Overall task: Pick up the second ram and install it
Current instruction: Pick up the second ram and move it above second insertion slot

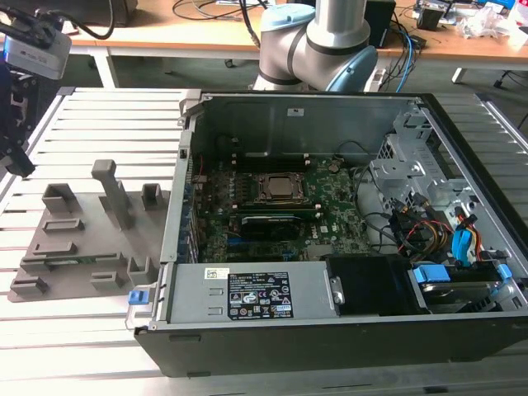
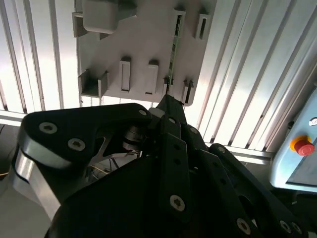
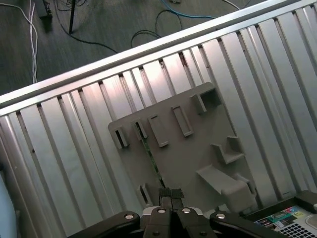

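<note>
The second ram (image 3: 151, 161) is a thin green stick standing on edge in a slot of the grey fixture plate (image 3: 198, 144). In the second wrist view the ram (image 2: 172, 54) runs across the plate toward my gripper. In the exterior view the ram (image 1: 78, 262) lies near the plate's front. My gripper (image 3: 171, 192) hovers above one end of the stick, with its fingers pressed together and nothing between them. From outside, the gripper (image 1: 21, 161) hangs high at the exterior view's left edge, above the plate (image 1: 91, 239).
An open computer case (image 1: 330, 214) lies to the exterior view's right of the plate, motherboard and CPU socket (image 1: 276, 188) exposed. A long dark stick (image 1: 268, 221) sits in a slot beside the socket. Upright posts (image 1: 111, 190) rise from the plate. A red stop button (image 2: 303, 147) is nearby.
</note>
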Motion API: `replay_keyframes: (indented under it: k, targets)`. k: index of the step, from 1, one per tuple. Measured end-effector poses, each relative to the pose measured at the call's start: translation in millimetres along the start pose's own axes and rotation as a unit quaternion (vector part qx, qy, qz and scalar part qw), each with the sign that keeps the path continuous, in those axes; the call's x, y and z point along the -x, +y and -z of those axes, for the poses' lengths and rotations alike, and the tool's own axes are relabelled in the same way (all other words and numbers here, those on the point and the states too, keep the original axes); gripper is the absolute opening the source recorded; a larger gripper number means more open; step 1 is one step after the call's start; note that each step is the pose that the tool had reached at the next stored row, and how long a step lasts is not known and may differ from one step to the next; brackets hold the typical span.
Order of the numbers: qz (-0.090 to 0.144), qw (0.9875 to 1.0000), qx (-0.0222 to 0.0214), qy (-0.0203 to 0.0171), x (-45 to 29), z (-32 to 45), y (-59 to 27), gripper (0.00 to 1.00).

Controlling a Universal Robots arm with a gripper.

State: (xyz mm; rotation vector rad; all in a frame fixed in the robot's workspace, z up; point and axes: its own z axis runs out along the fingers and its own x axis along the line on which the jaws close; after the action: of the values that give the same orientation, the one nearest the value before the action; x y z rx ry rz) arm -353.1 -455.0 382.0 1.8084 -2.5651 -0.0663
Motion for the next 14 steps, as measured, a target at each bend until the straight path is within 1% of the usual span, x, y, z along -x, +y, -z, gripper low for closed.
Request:
replay_keyframes:
  k: [1, 3, 4, 5, 7, 9, 10, 11, 12, 14]
  targets:
    - [0.01, 1.0, 0.0002, 0.0004, 0.0, 0.0, 0.0, 0.11]
    - [0.019, 0.9998, 0.0004, 0.0007, 0.0, 0.0, 0.0, 0.11]
    - [0.026, 0.9996, 0.0006, 0.001, 0.0, 0.0, 0.0, 0.11]
    - [0.039, 0.9992, 0.0009, 0.0014, 0.0, 0.0, 0.0, 0.11]
    - [0.053, 0.9986, 0.0012, 0.0019, 0.0, 0.0, 0.0, 0.11]
    - [0.069, 0.9976, 0.0016, 0.0025, 0.0, 0.0, 0.0, 0.11]
    - [0.08, 0.9968, 0.0018, 0.0029, 0.0, 0.0, 0.0, 0.11]
    - [0.086, 0.9962, 0.0019, 0.0031, 0.0, 0.0, 0.0, 0.11]
    - [0.089, 0.996, 0.002, 0.0032, 0.0, 0.0, 0.0, 0.11]
    - [0.102, 0.9948, 0.0023, 0.0037, 0.0, 0.0, 0.0, 0.11]
